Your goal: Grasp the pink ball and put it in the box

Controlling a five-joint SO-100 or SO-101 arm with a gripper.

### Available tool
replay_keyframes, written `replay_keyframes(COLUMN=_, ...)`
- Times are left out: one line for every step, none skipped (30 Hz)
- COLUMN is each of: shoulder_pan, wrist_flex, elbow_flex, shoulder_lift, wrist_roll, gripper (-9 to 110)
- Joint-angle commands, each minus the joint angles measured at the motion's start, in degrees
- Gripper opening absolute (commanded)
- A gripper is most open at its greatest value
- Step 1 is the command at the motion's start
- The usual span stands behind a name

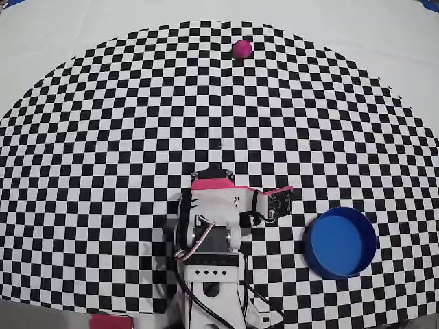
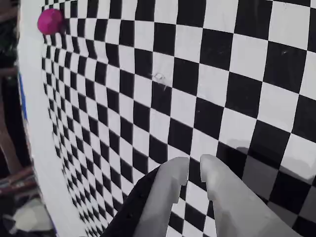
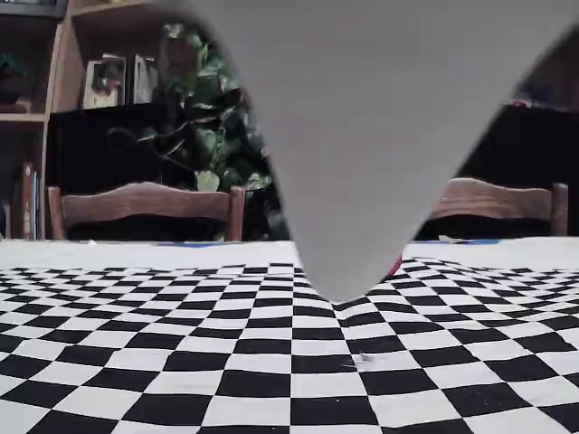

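The hand is nearly closed on nothing, pale fingers above the checkered counter; the smooth pink ball lies far ahead.

Tabletop: white, covered by checkered mat. Two wooden chairs behind far edge. Wooden bookshelf at left. Leafy plant behind. Room background dark.

A checkered mat covers the desk. Behind it stand two chairs, a plant and shelves.
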Motion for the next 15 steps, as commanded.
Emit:
replay_keyframes(shoulder_pan=-0.26, wrist_flex=0.18, elbow_flex=-0.18, shoulder_lift=0.97, wrist_roll=-0.62, gripper=0)
replay_keyframes(shoulder_pan=-0.26, wrist_flex=0.18, elbow_flex=-0.18, shoulder_lift=0.97, wrist_roll=-0.62, gripper=0)
replay_keyframes(shoulder_pan=-0.26, wrist_flex=0.18, elbow_flex=-0.18, shoulder_lift=0.97, wrist_roll=-0.62, gripper=0)
replay_keyframes(shoulder_pan=-0.26, wrist_flex=0.18, elbow_flex=-0.18, shoulder_lift=0.97, wrist_roll=-0.62, gripper=0)
replay_keyframes(shoulder_pan=-0.26, wrist_flex=0.18, elbow_flex=-0.18, shoulder_lift=0.97, wrist_roll=-0.62, gripper=0)
replay_keyframes(shoulder_pan=-0.26, wrist_flex=0.18, elbow_flex=-0.18, shoulder_lift=0.97, wrist_roll=-0.62, gripper=0)
replay_keyframes(shoulder_pan=-0.35, wrist_flex=0.18, elbow_flex=-0.18, shoulder_lift=0.97, wrist_roll=-0.62, gripper=0)
replay_keyframes(shoulder_pan=-0.35, wrist_flex=0.18, elbow_flex=-0.18, shoulder_lift=0.97, wrist_roll=-0.62, gripper=0)
replay_keyframes(shoulder_pan=-0.35, wrist_flex=0.18, elbow_flex=-0.18, shoulder_lift=0.97, wrist_roll=-0.62, gripper=0)
replay_keyframes(shoulder_pan=-0.35, wrist_flex=0.18, elbow_flex=-0.18, shoulder_lift=0.97, wrist_roll=-0.62, gripper=0)
replay_keyframes(shoulder_pan=-0.26, wrist_flex=0.18, elbow_flex=-0.18, shoulder_lift=0.97, wrist_roll=-0.62, gripper=0)
replay_keyframes(shoulder_pan=-0.26, wrist_flex=0.18, elbow_flex=-0.18, shoulder_lift=0.97, wrist_roll=-0.62, gripper=1)
replay_keyframes(shoulder_pan=-0.09, wrist_flex=0.18, elbow_flex=-0.18, shoulder_lift=0.97, wrist_roll=-0.35, gripper=0)
replay_keyframes(shoulder_pan=0.0, wrist_flex=0.18, elbow_flex=-0.18, shoulder_lift=0.97, wrist_roll=-0.35, gripper=0)
replay_keyframes(shoulder_pan=0.0, wrist_flex=0.18, elbow_flex=-0.18, shoulder_lift=0.97, wrist_roll=-0.35, gripper=0)
